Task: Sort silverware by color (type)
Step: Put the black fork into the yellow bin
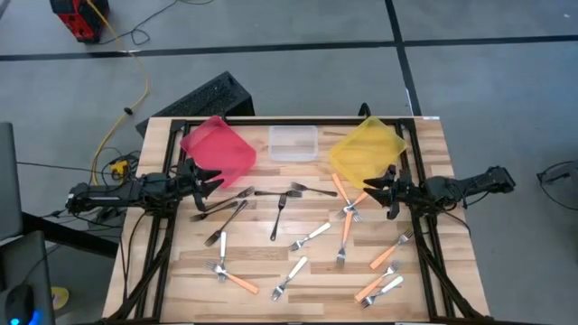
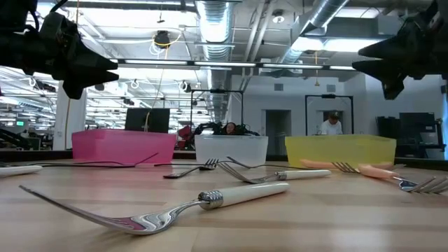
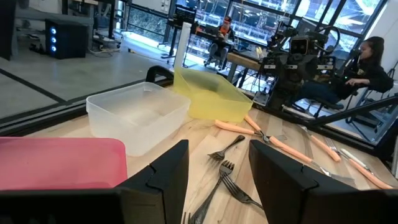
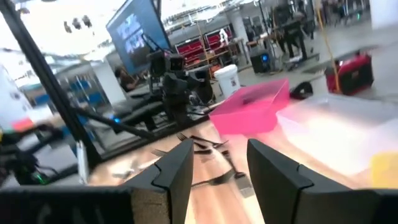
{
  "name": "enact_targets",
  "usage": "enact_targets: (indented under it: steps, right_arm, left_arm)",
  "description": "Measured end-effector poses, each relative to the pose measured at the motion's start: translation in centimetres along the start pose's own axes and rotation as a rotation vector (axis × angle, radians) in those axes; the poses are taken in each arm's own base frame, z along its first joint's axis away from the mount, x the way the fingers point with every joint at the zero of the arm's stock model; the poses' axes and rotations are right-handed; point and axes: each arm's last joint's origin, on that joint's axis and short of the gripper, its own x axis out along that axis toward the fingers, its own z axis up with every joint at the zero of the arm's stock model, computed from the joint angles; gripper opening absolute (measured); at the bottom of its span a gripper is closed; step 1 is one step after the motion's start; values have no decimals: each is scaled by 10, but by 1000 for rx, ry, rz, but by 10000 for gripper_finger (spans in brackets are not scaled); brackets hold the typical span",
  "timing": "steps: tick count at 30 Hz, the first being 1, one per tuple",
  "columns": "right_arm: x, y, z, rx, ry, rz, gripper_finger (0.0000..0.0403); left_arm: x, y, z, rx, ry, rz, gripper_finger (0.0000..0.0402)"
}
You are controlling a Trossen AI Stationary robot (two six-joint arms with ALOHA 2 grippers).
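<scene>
High view: we see the left hand (image 1: 217, 179) mid-left and the right hand (image 1: 368, 188) mid-right, both over the tabletop (image 1: 181, 280); forks (image 1: 276, 219) lie scattered centre to lower right.
Left wrist view: fingers (image 3: 166, 177) parted, holding nothing.
Right wrist view: fingers (image 4: 177, 171) parted, empty.

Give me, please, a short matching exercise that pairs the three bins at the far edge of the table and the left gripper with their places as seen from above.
Things:
1. red bin
2. clear bin
3. yellow bin
4. left gripper

Places:
A. middle of the far edge, between the other two bins
B. far right, near the right arm
C. open, just at the near edge of the red bin
D. far left, near the left arm

Pairs: 1-D, 2-A, 3-B, 4-C
</scene>
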Motion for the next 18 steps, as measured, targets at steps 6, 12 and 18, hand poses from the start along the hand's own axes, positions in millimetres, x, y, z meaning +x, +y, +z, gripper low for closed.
enact_targets:
  steps: [6,12,18]
  right_arm:
    - [-1,4,23,122,-198,36,175]
    - [-8,9,50,187,-341,72,175]
    - [-10,10,60,65,-373,48,175]
  left_arm:
    - [0,0,5,-3,-79,55,153]
    - [0,3,9,-121,-145,141,153]
    - [-1,3,14,-226,-220,183,153]
